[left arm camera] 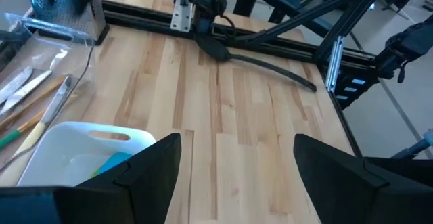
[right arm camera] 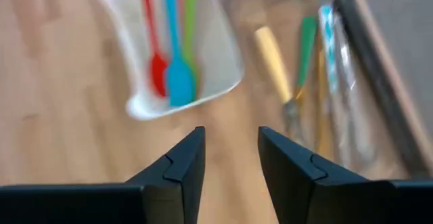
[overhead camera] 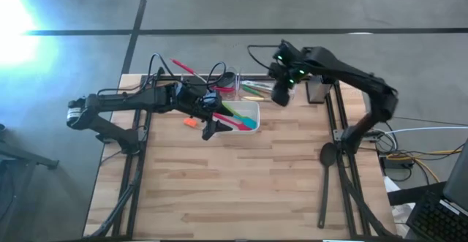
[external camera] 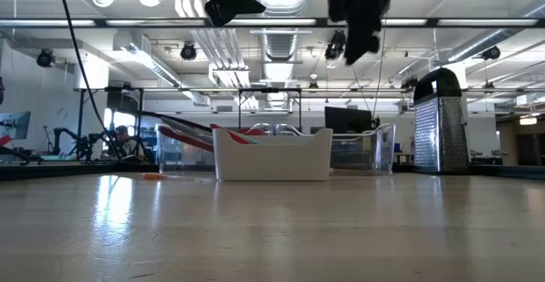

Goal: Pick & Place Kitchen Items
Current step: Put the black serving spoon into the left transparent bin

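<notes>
Right claw [right arm camera: 230, 166]: nearest item, dark fingers slightly apart, holding nothing, raised above the counter [overhead camera: 241, 191] beside the clear bin [right arm camera: 325, 68]. 
White dish [right arm camera: 216, 61]: red spoon [right arm camera: 154, 48], blue spatula [right arm camera: 177, 68] and green utensil [right arm camera: 191, 7] lie inside, side by side. 
Clear bin: cream-handled knife [right arm camera: 274, 58] and green-handled utensil [right arm camera: 306, 41] within. 
Left claw [left arm camera: 233, 170]: fingers wide apart, empty, above the dish's edge. 
Black ladle [overhead camera: 327, 170]: on the counter's right side, well apart.
</notes>
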Available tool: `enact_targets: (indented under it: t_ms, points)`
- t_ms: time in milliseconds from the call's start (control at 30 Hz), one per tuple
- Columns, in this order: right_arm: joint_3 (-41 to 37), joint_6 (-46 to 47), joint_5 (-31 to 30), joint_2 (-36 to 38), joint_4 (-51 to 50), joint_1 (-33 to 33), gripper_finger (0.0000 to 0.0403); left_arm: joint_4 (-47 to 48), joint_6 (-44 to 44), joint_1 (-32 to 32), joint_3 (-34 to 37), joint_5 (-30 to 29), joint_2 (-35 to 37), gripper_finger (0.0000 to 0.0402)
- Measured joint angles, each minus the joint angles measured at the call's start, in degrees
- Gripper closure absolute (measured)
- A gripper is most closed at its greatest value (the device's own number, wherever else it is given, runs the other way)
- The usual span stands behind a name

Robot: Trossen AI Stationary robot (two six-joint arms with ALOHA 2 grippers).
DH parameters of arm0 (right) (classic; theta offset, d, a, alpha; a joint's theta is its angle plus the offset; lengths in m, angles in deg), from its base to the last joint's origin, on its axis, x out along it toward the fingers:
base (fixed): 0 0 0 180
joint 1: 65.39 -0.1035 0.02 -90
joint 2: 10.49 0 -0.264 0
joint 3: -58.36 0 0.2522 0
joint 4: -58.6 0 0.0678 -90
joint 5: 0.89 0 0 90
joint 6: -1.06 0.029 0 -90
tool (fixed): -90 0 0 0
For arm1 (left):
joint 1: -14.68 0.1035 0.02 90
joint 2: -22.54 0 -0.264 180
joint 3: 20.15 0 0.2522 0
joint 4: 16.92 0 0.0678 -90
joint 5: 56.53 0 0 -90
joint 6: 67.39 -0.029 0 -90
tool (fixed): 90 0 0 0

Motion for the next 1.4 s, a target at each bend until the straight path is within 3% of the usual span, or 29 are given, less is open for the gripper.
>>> enact_targets:
  t_ms: [167, 333, 467, 633, 767, 967, 1167, 1400]
  points:
    - [-0.7, 13.28, -1.74, 8.56, -12.86, -7.38, 0.0292, 1.19, -0.2, 0.01, 0.0, 0.03, 0.01, 0.0111]
    - [-2.33, 28.14, -11.12, 17.63, -22.38, -17.93, 0.0305, 0.91, -0.27, 0.02, 2.19, -0.16, 0.11, 0.0111]
    - [-4.53, 39.11, -14.84, 24.34, -22.11, -26.65, 0.0314, 2.42, 0.87, 0.0, 5.9, -2.94, 0.5, 0.0111]
    - [-6.51, 47.4, -22.25, 29.67, -21.4, -35.54, 0.0323, 12.37, -1.75, 0.02, 8.87, -7.05, 0.66, 0.0111]
    - [-8.32, 49.37, -28.34, 31.89, -20.88, -38.65, 0.0328, 21.34, -1.25, 0.02, 9.6, -8.91, 0.66, 0.0111]
    - [-11.98, 48.86, -30.81, 32.42, -20.62, -38.85, 0.0328, 29.13, 9.2, 0.08, 10.84, -17.96, 0.66, 0.0113]
    - [-16.87, 45.72, -30.95, 31.94, -20.28, -38.84, 0.0318, 30.24, 10.64, 0.64, 13.63, -25.54, 0.56, 0.0115]
    - [-20.95, 42.61, -30.88, 31.96, -15.97, -38.83, 0.0312, 29.06, 5.22, 3.72, 16.11, -26.7, -1.09, 0.0115]
